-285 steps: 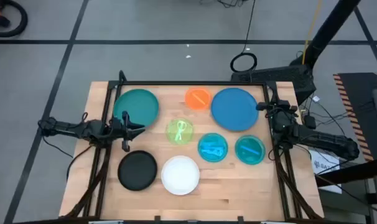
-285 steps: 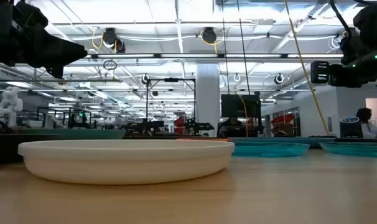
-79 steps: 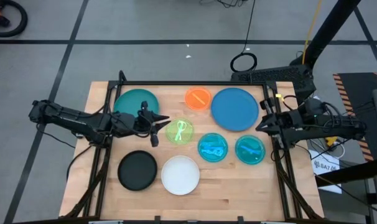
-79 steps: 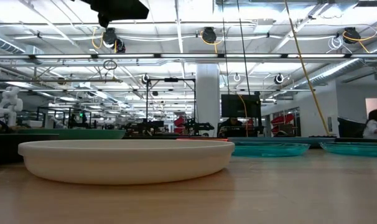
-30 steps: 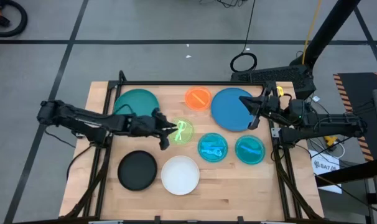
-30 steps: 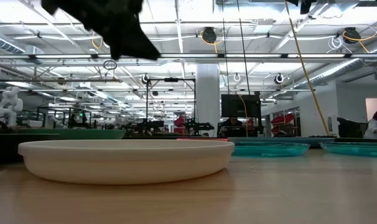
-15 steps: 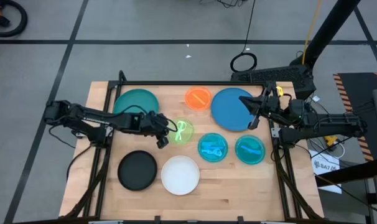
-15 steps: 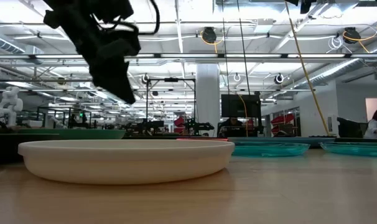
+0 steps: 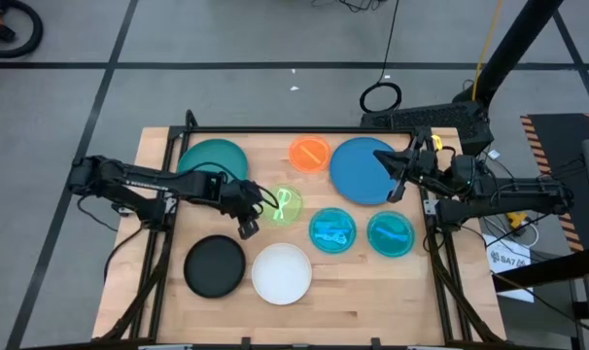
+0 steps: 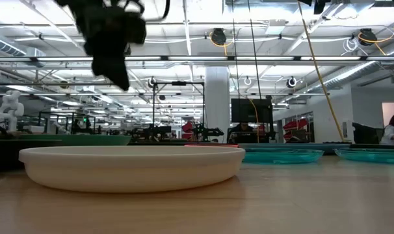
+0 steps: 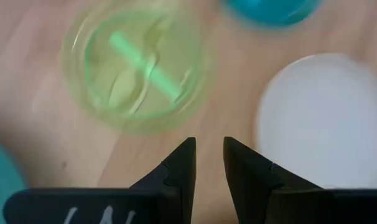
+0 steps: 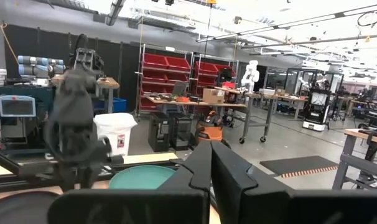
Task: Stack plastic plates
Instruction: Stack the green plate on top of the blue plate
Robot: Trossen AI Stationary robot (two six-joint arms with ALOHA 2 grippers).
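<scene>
Wood bench (image 9: 363,282) carries eight plastic plates, none stacked yet: dark teal plate (image 9: 214,163) at back left, orange plate (image 9: 309,154) beside big blue plate (image 9: 365,171), lime green plate (image 9: 282,205) mid-bench, two cyan plates (image 9: 331,231) (image 9: 391,234) to its right, black plate (image 9: 215,266) & white plate (image 9: 282,273) side by side at front. Left gripper (image 9: 247,222) hovers off the bench just beside lime plate's edge, btw. it and black plate; jaws released a little, narrow gap, nothing in them. Right gripper (image 9: 393,178) hangs over blue plate's right part, jaws clenched, empty. Low view: white plate close up, cyan ones behind at right.
</scene>
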